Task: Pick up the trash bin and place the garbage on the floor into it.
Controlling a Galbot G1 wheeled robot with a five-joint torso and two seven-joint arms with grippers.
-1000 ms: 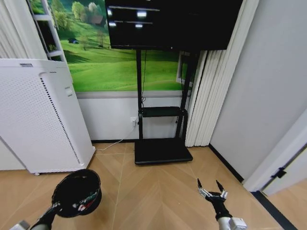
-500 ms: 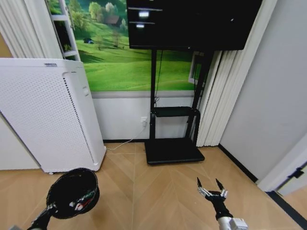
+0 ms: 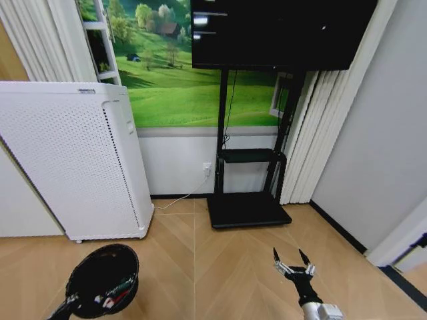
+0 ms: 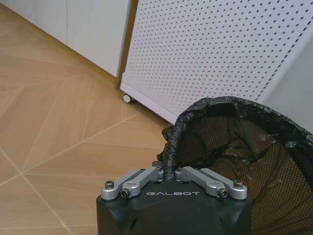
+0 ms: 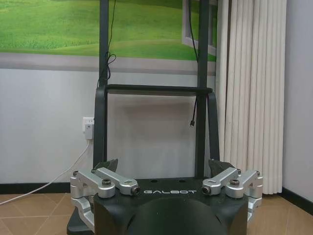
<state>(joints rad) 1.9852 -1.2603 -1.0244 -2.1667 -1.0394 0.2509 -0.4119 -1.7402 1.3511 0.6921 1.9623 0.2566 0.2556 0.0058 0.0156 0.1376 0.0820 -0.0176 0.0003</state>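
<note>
Hanging at the lower left of the head view, the small round black trash bin (image 3: 102, 280) with its crinkled black bag liner is held off the wooden floor (image 3: 213, 267) by the left gripper (image 4: 172, 172), whose fingers pinch narrow on the rim. Red-and-white litter (image 3: 110, 299) lies inside it. At lower right, the right gripper (image 3: 292, 261) hovers empty, fingers spread wide, facing the black TV stand (image 3: 248, 210). The white perforated appliance (image 3: 70, 167) stands at left.

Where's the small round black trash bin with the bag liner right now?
The small round black trash bin sits low on the head view's left, its rim clamped by the left gripper, just in front of the white perforated appliance.
</note>
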